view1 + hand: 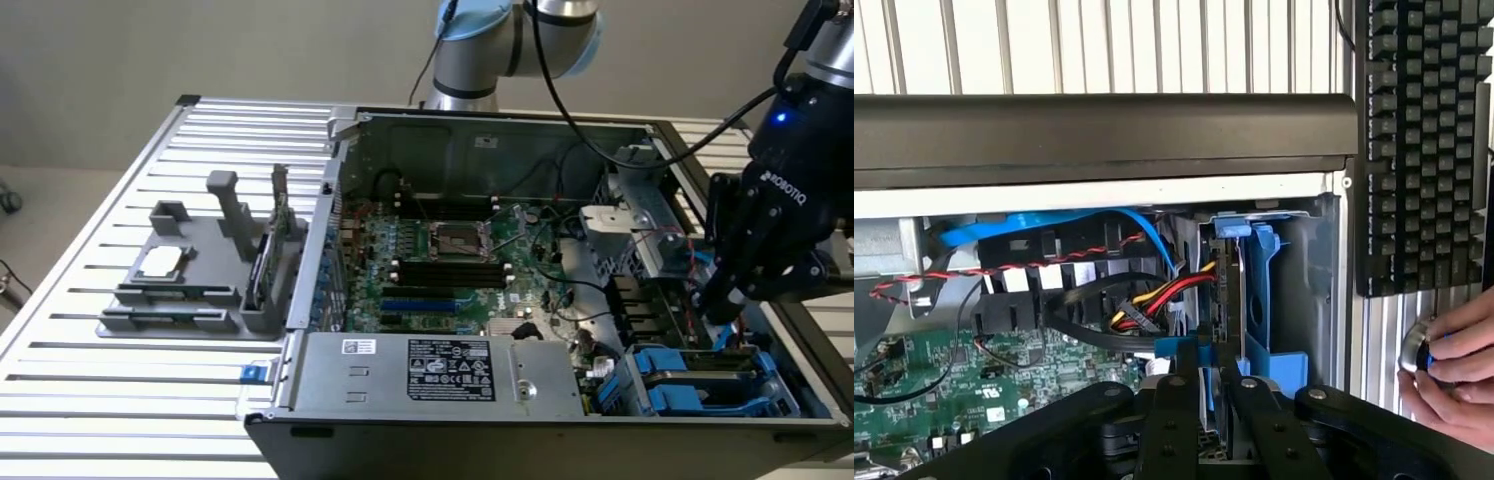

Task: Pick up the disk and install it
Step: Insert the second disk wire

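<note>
Blue plastic frames the disk (1225, 300), standing on edge in the drive bay at four o'clock of the open computer case (534, 442) in the exterior view. The gripper (1214, 392) jaws, nearly closed, pinch its thin edge. Its long axis points toward the case's dark wall.

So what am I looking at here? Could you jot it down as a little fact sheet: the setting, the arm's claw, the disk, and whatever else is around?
setting: open computer case lying on a slatted table
gripper: down in the case's corner bay, right at the disk's edge
disk: standing on edge in the bay, framed by its blue carrier
beside the case: keyboard; a person's hand around a round silver object
exterior view's left: grey holder with parts
</note>
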You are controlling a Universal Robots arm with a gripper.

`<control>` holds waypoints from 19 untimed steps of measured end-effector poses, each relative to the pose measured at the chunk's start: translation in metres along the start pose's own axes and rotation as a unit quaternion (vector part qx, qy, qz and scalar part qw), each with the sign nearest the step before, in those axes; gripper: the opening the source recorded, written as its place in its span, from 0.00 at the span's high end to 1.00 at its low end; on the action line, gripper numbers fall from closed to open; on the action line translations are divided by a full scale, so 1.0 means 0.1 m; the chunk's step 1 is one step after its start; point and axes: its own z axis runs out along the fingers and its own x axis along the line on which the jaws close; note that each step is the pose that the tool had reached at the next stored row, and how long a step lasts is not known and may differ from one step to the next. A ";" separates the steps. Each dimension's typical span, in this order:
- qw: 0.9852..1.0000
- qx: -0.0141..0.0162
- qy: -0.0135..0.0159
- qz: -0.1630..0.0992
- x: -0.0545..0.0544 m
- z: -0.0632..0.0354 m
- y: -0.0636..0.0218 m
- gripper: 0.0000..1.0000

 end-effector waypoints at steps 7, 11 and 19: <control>1.000 0.000 0.001 -0.001 -0.01 0.012 -0.153 0.82; 1.000 -0.001 0.001 -0.003 0.00 0.036 -0.146 0.82; 1.000 0.000 0.004 -0.004 -0.07 0.078 -0.059 0.82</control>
